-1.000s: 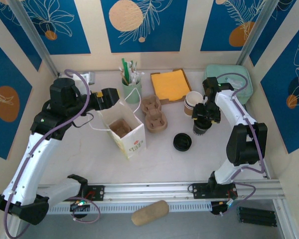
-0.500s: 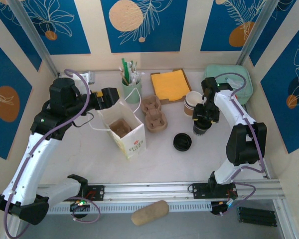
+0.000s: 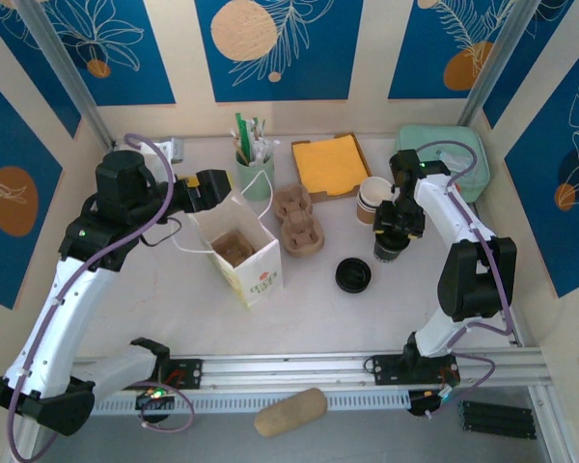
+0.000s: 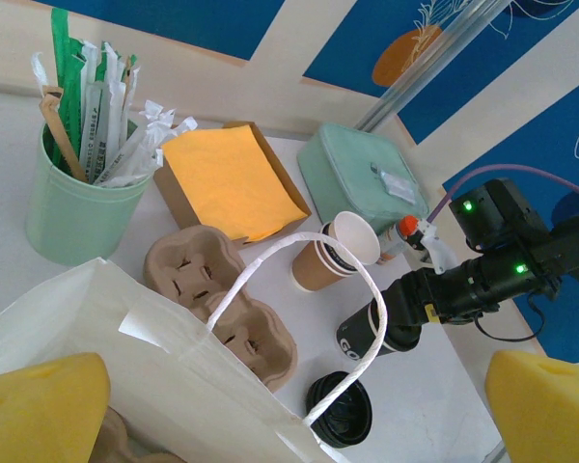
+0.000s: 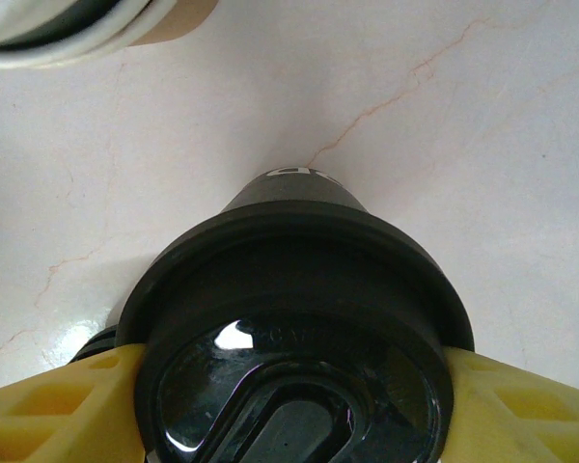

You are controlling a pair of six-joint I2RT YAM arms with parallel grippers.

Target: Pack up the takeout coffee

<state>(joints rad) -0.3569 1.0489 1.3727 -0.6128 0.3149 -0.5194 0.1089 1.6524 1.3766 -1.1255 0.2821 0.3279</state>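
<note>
Writing: the red label (image 3: 266,281) on the front wall of the white paper bag (image 3: 254,265) has print too small to read. The takeout coffee (image 4: 365,336) has a white logo on its dark side, unreadable. In the right wrist view its black lid has raised lettering, too faint to read.

Vs one second ago: the right gripper (image 3: 394,231) has closed slightly over the cup. The bag, the left arm and the loose items are unchanged.

Takeout coffee: it stands upright on the table (image 3: 309,309), well to the right of the bag and apart from it. It sits directly under the right gripper, between its fingers. The yellow pads (image 5: 68,410) press it from both sides just above the lid rim, so the right gripper is clamped on the cup.

Left gripper (image 3: 210,189): jaws spread wide, holding nothing, over the bag's back-left rim.

Others: the loose black lid (image 3: 353,275) lies right of the bag, between it and the coffee. The pulp cup carrier (image 3: 299,220) is just behind-right of the bag. The stack of lidless cups (image 3: 372,198) is right of the bag and further back than the coffee.
</note>
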